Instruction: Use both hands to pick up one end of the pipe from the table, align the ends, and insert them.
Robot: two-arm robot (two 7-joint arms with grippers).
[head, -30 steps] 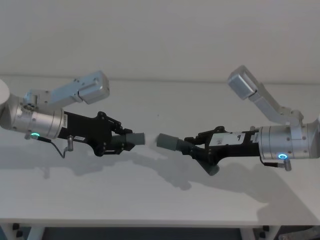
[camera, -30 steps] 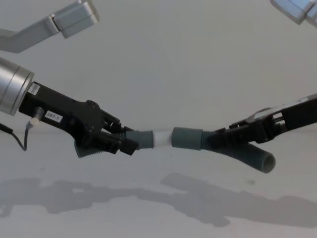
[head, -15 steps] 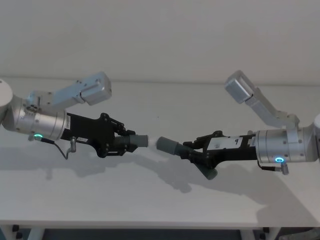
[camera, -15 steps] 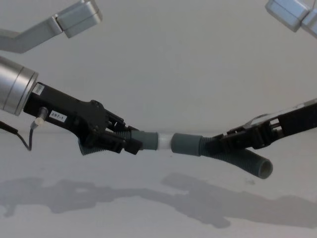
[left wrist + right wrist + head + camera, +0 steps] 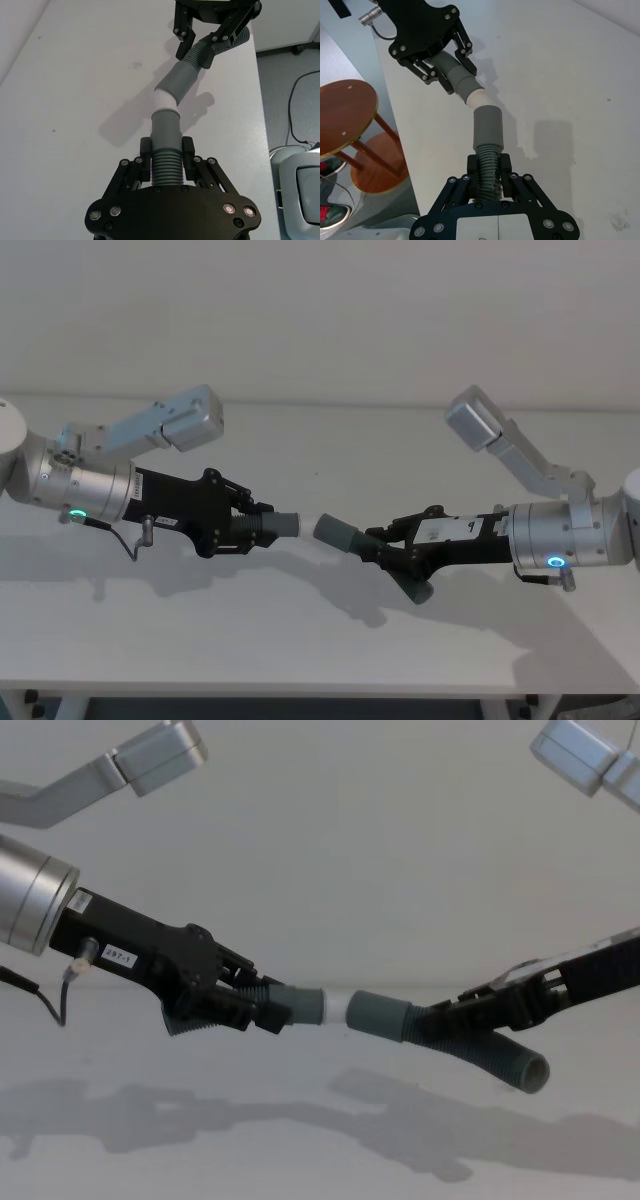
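Note:
Both pipe pieces hang above the table point(image 5: 300, 640). My left gripper point(image 5: 256, 526) is shut on the ribbed part of one pipe piece point(image 5: 166, 170). Its cuff point(image 5: 300, 1005) ends in a white tip point(image 5: 335, 1006) that points right. My right gripper point(image 5: 376, 545) is shut on the ribs of the other piece point(image 5: 488, 172). That piece's cuff point(image 5: 338, 532) faces left and its free end point(image 5: 525, 1070) droops. The white tip point(image 5: 164, 102) meets the mouth of the right cuff point(image 5: 179, 82) at a slight angle. I cannot tell how far it is in.
A thin black cable point(image 5: 125, 540) loops under the left arm. The right wrist view shows a round wooden stool point(image 5: 345, 107) on the floor past the table's edge. In the left wrist view a pale device point(image 5: 300, 185) with cables stands beyond the other edge.
Both arms have come lower and closer together. The gap between the two cuffs has narrowed, and less of the white tip now shows.

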